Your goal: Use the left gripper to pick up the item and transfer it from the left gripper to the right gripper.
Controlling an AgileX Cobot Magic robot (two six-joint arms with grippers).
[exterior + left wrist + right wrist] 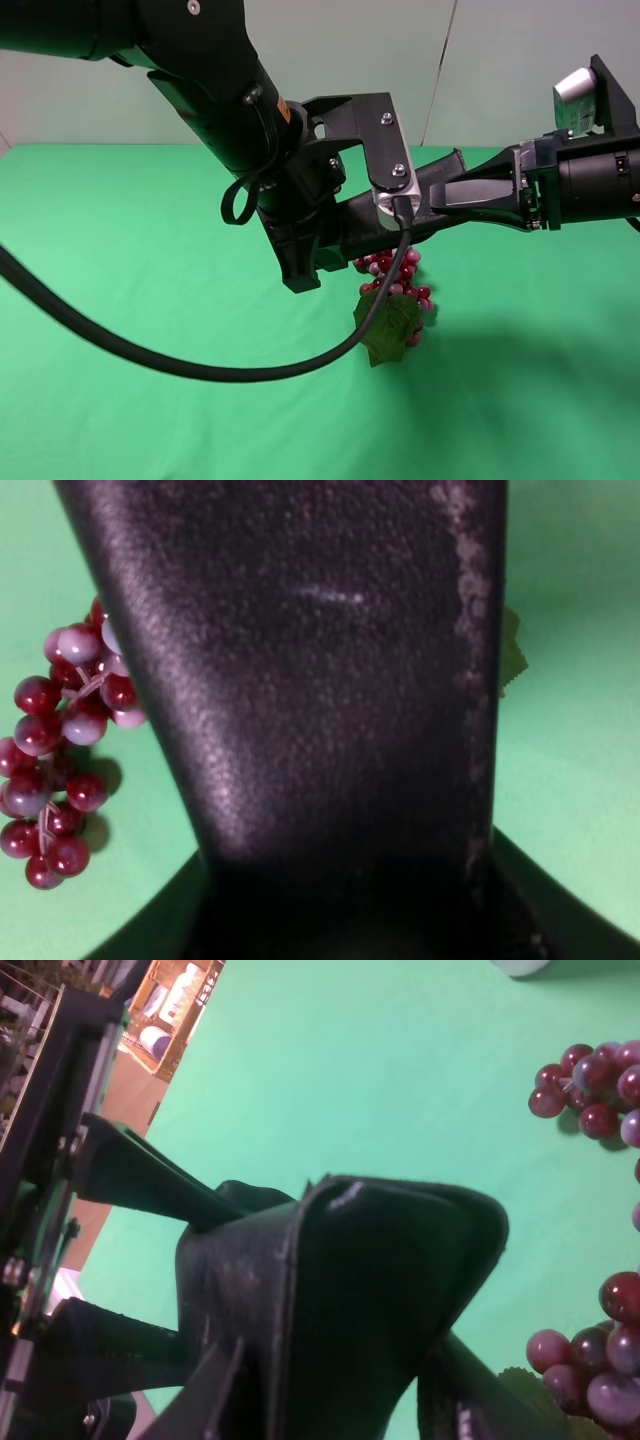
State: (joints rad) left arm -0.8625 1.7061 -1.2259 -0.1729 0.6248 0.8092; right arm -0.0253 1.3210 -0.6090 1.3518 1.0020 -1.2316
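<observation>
The item (pixel 437 172), a flat black leathery case, hangs in the air above the green table between both arms. My left gripper (pixel 345 228) is shut on one end of it; in the left wrist view the item (pixel 320 680) fills most of the picture above the gripper (pixel 350 910). From the right, my right gripper (pixel 440 198) has its tapered fingers closed on the other end. The right wrist view shows the item (pixel 380 1270) pinched between that gripper's (pixel 340 1400) jaws, with the left gripper's fingers (pixel 140 1175) behind it.
A bunch of red grapes (pixel 395 280) with a green leaf (pixel 388 325) lies on the green cloth (pixel 120 230) right below the case. The grapes (pixel 60 750) also show in both wrist views (pixel 600 1080). A thick black cable (pixel 150 350) loops low over the left side.
</observation>
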